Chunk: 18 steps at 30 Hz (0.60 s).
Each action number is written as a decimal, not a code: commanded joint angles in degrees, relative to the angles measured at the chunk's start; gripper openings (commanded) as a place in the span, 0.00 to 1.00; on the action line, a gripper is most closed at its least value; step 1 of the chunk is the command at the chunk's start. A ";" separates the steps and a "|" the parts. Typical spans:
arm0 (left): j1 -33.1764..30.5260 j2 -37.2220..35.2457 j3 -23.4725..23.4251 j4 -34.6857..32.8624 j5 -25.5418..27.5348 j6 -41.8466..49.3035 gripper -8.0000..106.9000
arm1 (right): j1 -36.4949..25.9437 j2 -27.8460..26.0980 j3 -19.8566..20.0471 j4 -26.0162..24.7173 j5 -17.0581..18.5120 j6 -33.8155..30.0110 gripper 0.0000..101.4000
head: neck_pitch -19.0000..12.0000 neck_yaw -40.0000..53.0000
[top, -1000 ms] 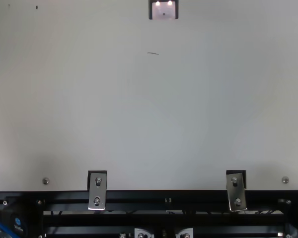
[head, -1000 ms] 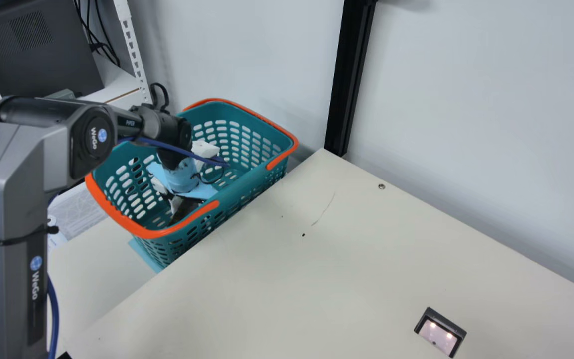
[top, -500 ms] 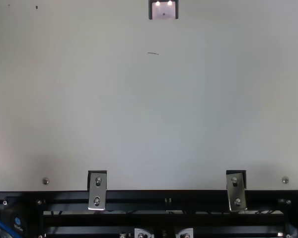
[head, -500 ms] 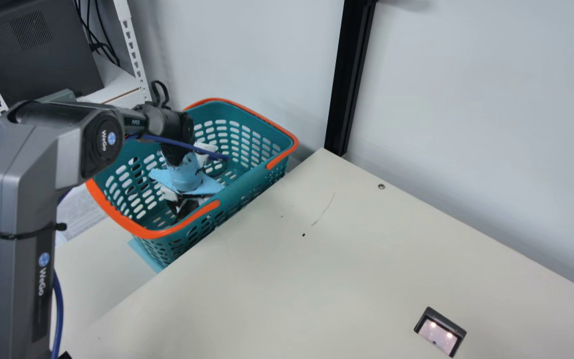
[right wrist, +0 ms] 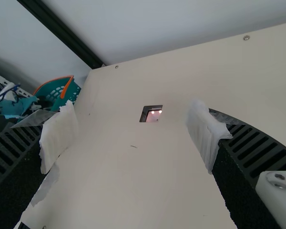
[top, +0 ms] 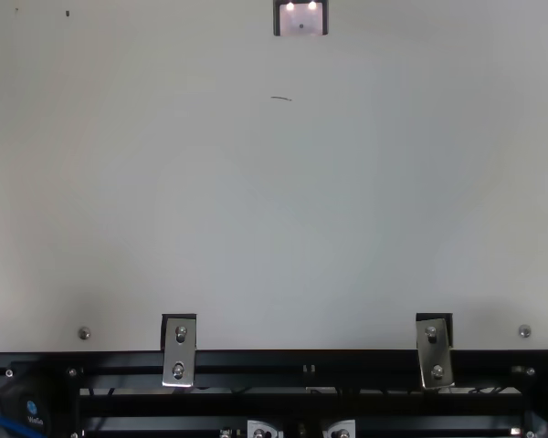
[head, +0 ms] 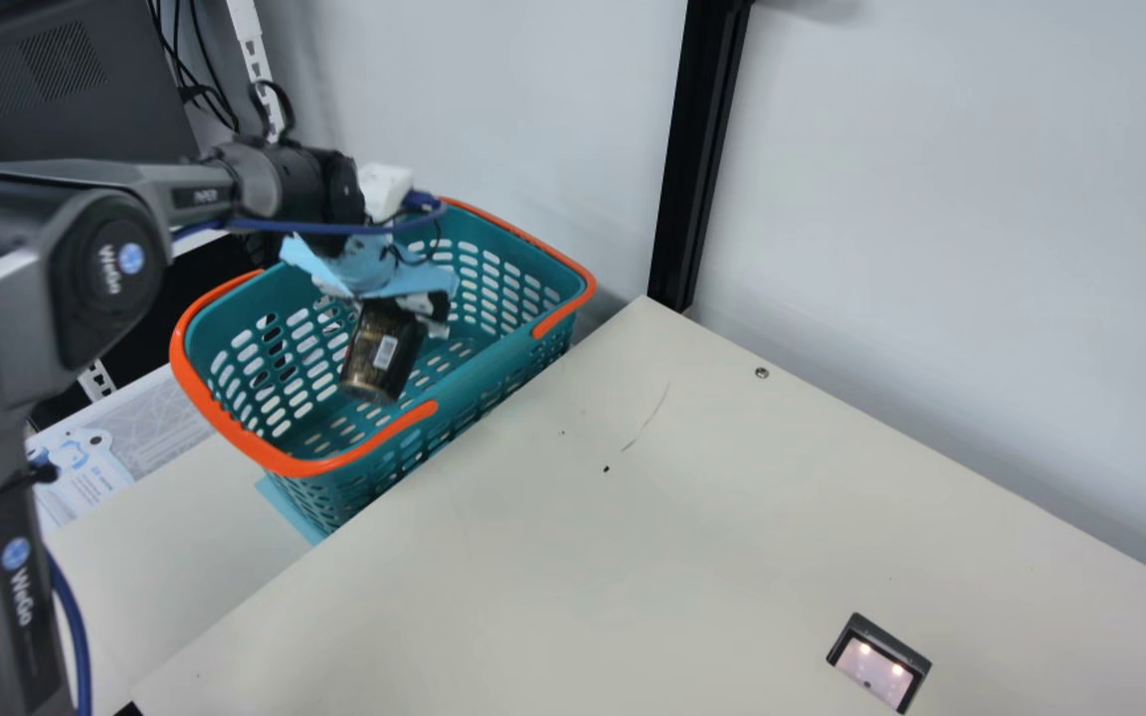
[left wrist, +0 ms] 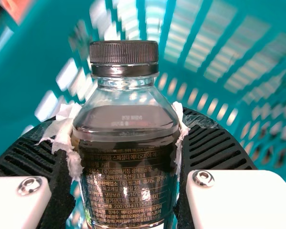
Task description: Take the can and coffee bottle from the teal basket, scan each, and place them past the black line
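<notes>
Your left gripper [left wrist: 126, 124] has its fingers closed around the coffee bottle [head: 384, 353], tilted, in or above the teal basket [head: 493, 368]. Scanning at the scanner [head: 873, 671] and placing seem left. Your right gripper [right wrist: 132, 129] is wide open, empty. The can's place I cannot tell.

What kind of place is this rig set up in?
Probably a robotics lab mocking up a store checkout: a teal shopping basket beside the table, a lit scanner set in the tabletop, and a bottle of coffee in the left end effector.
</notes>
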 commanded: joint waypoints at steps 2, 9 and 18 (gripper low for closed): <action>-0.26 -7.75 1.94 -0.93 -5.89 0.12 0.16 | 0.00 0.00 0.00 0.00 0.00 0.00 1.00 | -1.83 0.84; -1.13 -17.69 4.50 -7.26 -10.39 2.33 0.16 | 0.00 0.00 0.00 0.00 0.00 0.00 1.00 | -1.83 0.84; -2.98 -27.20 5.39 -28.68 -2.91 13.18 0.16 | 0.00 0.00 0.00 0.00 0.00 0.00 1.00 | -1.83 0.84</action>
